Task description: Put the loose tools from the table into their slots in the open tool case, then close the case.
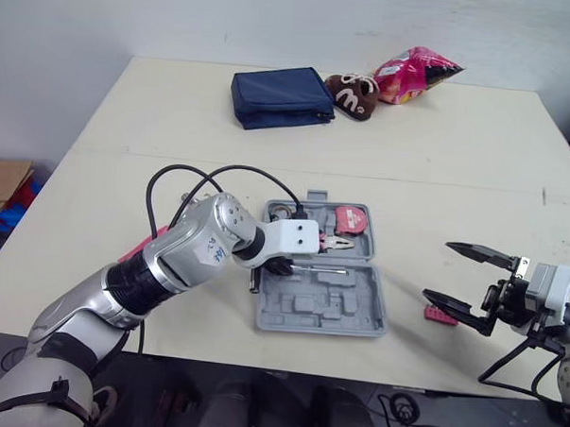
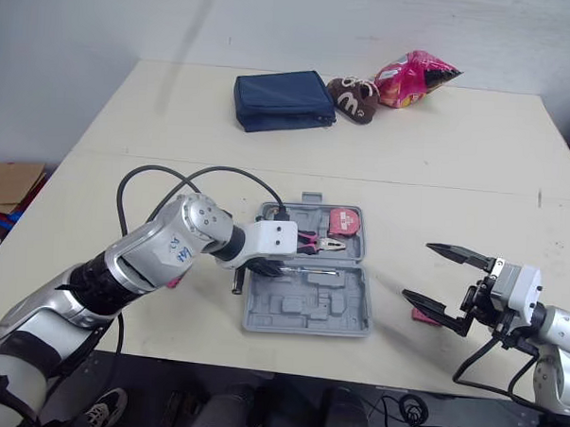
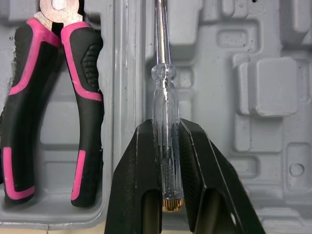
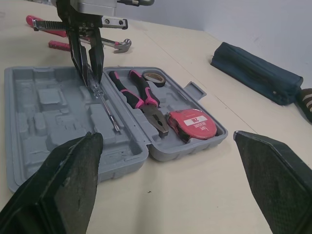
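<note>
While the left end effector (image 3: pixel 166 129) pinches the screwdriver (image 3: pixel 162 92) mid-handle over the case (image 1: pixel 356 316), it looks light, stiff, kinda slick, so grip there. Right end effector (image 1: pixel 438 270) hangs spread beside the case.

Left arm (image 1: pixel 160 269): comes in from the robot's left, silver forearm angled forward and inward across the front
Left wrist (image 1: pixel 293 237): white bracket at the forearm's end, turned so that the fingers point down
Left gripper (image 3: pixel 166 127): both black fingers clamped on the clear handle of a screwdriver (image 3: pixel 162 73), one on each side, near the handle's brass end
Right wrist (image 1: pixel 546 293): low at the robot's right, pointing inward
Right gripper (image 1: pixel 439 271): fingers spread wide, tips well apart, nothing between them
</note>
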Controlling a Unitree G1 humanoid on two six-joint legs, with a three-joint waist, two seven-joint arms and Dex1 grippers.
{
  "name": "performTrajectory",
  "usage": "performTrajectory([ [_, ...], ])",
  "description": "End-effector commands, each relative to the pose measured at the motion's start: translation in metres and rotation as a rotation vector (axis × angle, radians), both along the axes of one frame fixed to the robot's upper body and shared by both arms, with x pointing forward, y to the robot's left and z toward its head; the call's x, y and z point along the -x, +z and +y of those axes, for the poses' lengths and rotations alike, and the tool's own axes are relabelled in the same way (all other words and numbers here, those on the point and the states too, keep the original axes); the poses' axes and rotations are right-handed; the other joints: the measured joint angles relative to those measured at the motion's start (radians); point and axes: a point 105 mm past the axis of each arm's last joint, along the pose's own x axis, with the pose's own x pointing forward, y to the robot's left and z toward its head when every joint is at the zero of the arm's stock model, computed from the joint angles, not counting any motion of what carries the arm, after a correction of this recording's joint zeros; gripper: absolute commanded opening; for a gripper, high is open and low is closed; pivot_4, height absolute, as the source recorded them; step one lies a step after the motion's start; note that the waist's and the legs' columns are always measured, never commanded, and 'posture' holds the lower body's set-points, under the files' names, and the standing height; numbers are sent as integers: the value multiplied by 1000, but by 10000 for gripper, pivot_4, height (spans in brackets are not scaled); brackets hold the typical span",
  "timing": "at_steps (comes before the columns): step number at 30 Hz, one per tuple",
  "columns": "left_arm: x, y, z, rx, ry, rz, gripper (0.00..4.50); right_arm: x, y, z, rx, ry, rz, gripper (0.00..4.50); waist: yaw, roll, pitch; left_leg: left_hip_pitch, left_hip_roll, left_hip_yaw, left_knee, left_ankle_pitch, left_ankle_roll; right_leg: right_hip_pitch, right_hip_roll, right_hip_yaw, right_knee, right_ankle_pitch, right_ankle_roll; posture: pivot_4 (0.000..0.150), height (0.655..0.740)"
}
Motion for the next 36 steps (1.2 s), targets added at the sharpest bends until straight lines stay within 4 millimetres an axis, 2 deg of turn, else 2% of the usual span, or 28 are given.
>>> performTrajectory([
  [1,-6,2,3,-27,16,-40,242,4,6,1,-12,4,-31,45000,0,0,0,0,0,0,0,0,0,0,0,0,0,0,0,1500,7400],
  [9,-3,2,-1,-10,-6,-45,242,8,5,0,-12,0,-25,45000,0,0,0,0,0,0,2,0,0,0,0,0,2,0,0,1500,7400],
  [11,3,11,-9,27,-68,-72,10197,10,4,-1,-10,0,-21,45000,0,0,0,0,0,0,2,0,0,0,-1,0,2,0,0,1500,7400],
  [12,5,14,-11,37,-86,-80,12543,10,4,-2,-10,0,-20,45000,0,0,0,0,0,0,2,0,0,0,-1,0,2,0,0,1500,7400],
  [13,8,20,-13,53,-97,-85,17591,11,4,-2,-9,1,-17,45000,0,0,0,0,0,0,2,0,0,0,-1,0,2,0,0,1500,7400],
  [16,14,34,-8,67,-101,-92,17591,12,5,-4,-9,4,-7,45000,0,0,0,-1,0,0,2,0,1,0,-1,0,2,0,0,1500,7400],
  [21,18,38,2,130,-83,-77,17591,14,2,-2,-14,18,15,45000,-2,0,0,0,0,0,3,0,0,0,0,0,2,0,0,1500,7400],
  [25,10,37,15,190,-85,-150,17591,14,3,-1,-18,16,15,45000,-2,0,0,0,1,0,3,0,0,0,0,0,2,0,0,1500,7400],
  [26,8,41,11,287,-85,-159,17591,14,2,-1,-20,14,16,45000,-1,0,0,0,1,-1,3,0,0,0,0,0,2,0,0,1500,7400],
  [29,-1,50,9,581,-27,-135,9617,15,1,-1,-23,7,18,45000,4,0,0,-1,0,-1,4,-1,1,1,-1,0,2,0,0,1500,7400],
  [30,2,53,7,656,-58,-136,4673,15,1,-1,-23,4,18,45000,3,0,0,-1,0,-2,5,-2,2,1,-2,-1,1,0,0,1500,7400],
  [31,-2,51,8,716,-16,-113,516,15,0,-2,-23,1,17,45000,2,0,0,-1,0,-2,5,-2,2,1,-2,-1,1,0,0,1500,7400],
  [34,0,42,7,809,-21,-59,516,14,0,-2,-23,-3,17,45000,1,0,0,-1,0,-2,5,-2,2,2,-1,-1,0,0,0,1500,7400],
  [36,2,27,4,804,1,11,516,14,0,-2,-22,-5,17,45000,1,0,0,-1,0,-1,5,-2,2,2,-1,-1,1,0,0,1500,7400],
])
